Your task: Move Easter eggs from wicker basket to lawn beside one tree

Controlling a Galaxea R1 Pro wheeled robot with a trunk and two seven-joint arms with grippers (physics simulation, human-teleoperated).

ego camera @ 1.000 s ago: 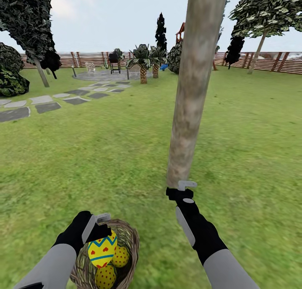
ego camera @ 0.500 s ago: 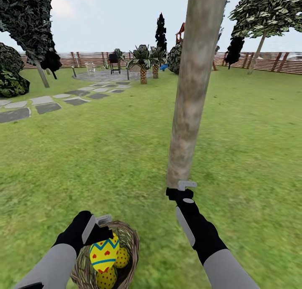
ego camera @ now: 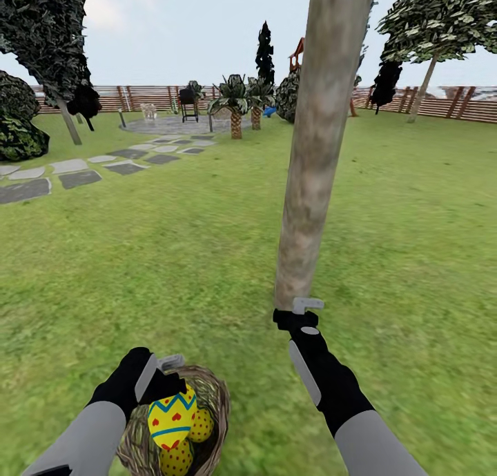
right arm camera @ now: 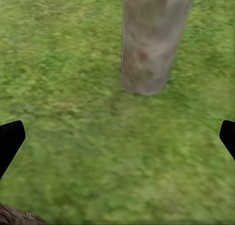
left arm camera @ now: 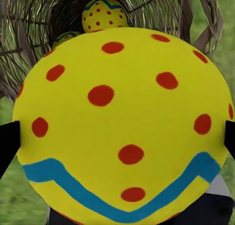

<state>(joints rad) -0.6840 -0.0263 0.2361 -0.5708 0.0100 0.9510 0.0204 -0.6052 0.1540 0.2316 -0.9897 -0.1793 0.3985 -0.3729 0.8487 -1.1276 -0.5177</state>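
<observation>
Left tool [ego camera: 164, 378] has shifted the egg [ego camera: 172, 419] slightly rightward.

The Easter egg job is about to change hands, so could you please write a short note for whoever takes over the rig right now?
Left gripper: shut on one Easter egg, held just above the wicker basket.
Right gripper: open and empty, hanging over the lawn close to the base of the tree.
Two more eggs lie in the basket, which sits on the grass near that trunk.
Done: one egg grasped.
Left: set it on the grass beside this tree, then move the other two there.
</observation>
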